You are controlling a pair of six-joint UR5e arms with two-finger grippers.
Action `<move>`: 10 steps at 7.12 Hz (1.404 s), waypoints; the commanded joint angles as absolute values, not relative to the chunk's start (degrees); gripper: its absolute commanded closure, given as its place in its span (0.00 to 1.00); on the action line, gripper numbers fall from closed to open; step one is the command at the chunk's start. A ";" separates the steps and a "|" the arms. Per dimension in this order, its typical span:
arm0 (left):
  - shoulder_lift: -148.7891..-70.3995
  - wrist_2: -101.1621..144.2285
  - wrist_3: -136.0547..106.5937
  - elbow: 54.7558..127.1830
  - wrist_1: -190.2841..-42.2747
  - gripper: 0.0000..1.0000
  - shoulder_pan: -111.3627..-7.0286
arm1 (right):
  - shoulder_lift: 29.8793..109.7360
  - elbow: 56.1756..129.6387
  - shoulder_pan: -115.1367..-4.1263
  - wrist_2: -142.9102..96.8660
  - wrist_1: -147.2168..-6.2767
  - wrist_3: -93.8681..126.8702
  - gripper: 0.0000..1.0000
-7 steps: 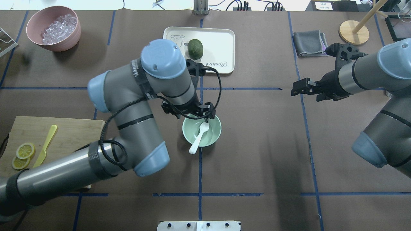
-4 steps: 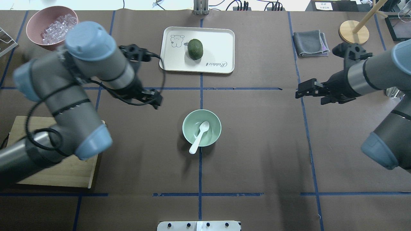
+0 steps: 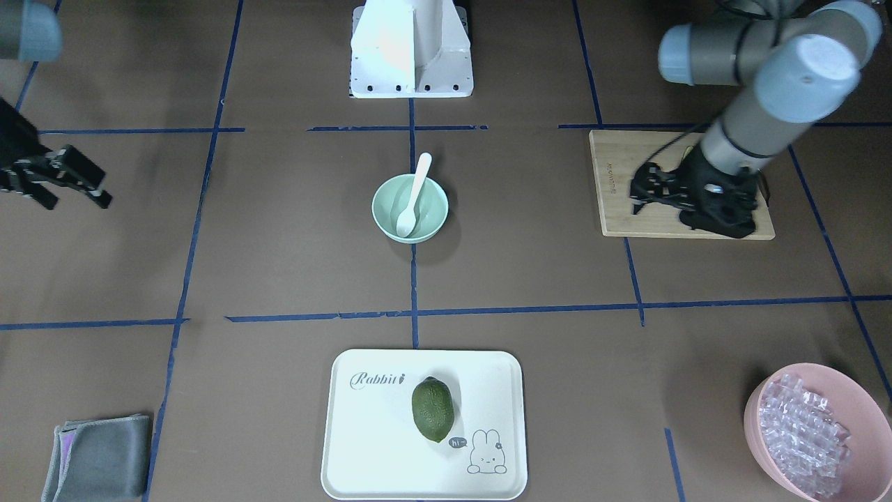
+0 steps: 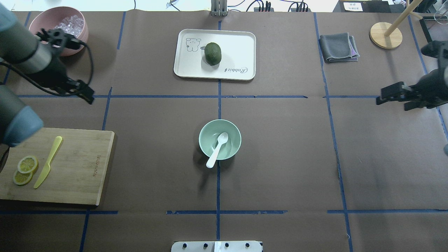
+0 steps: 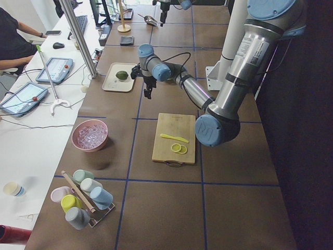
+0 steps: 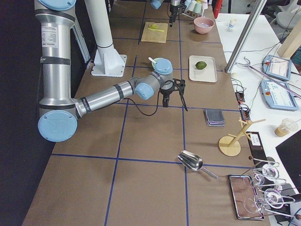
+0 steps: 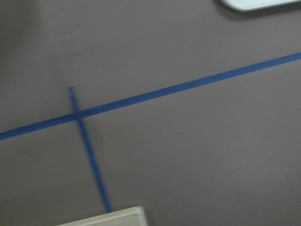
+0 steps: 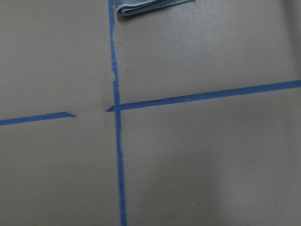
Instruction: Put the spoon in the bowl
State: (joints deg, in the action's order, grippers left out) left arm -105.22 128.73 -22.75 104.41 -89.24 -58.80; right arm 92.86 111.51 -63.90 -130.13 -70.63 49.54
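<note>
We note: spoon [image 4: 217, 149] in bowl [image 4: 235, 140], handle overhanging lower-left rim. Left gripper [image 4: 87, 96] upper left, opening unclear. Right gripper [image 3: 104, 194] fingers parted, holding nothing. Both well apart from bowl.

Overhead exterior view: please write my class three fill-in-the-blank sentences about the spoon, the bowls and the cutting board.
1. The white plastic spoon lies with its scoop in the mint-green bowl, and its ____ pokes out over the rim.
2. The yellow knife lies on the wooden cutting board beside two ____ slices.
3. The pink bowl holds clear, ice-like ____.

Missing words: handle; lemon; cubes.
</note>
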 commanded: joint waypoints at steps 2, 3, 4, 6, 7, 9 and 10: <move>-97.14 134.46 0.55 97.15 -89.21 0.01 -75.44 | 93.78 108.91 -74.86 -131.75 -87.04 18.74 0.00; -97.03 134.99 6.88 92.77 -89.30 0.01 -80.81 | 93.69 106.90 -77.14 -131.75 -89.54 11.76 0.00; -97.03 136.04 10.68 89.42 -89.12 0.01 -85.04 | 94.04 105.92 -78.56 -132.53 -89.82 9.25 0.00; -97.03 135.97 10.72 89.03 -83.70 0.00 -88.84 | 95.27 105.82 -79.80 -132.54 -89.82 6.52 0.00; -96.51 135.88 10.64 89.12 -82.02 0.00 -89.21 | 95.27 105.73 -79.89 -132.54 -89.74 6.50 0.00; -93.27 135.79 10.11 91.21 -81.74 0.00 -89.56 | 95.19 105.73 -79.89 -132.36 -89.65 6.50 0.00; -92.82 135.70 7.50 91.40 -81.74 0.00 -89.56 | 95.19 105.73 -79.89 -132.36 -89.65 6.59 0.00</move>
State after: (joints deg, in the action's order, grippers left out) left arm -93.84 135.78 9.57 90.73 -81.89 -89.47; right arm 95.19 105.76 -79.86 -132.40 -89.66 6.56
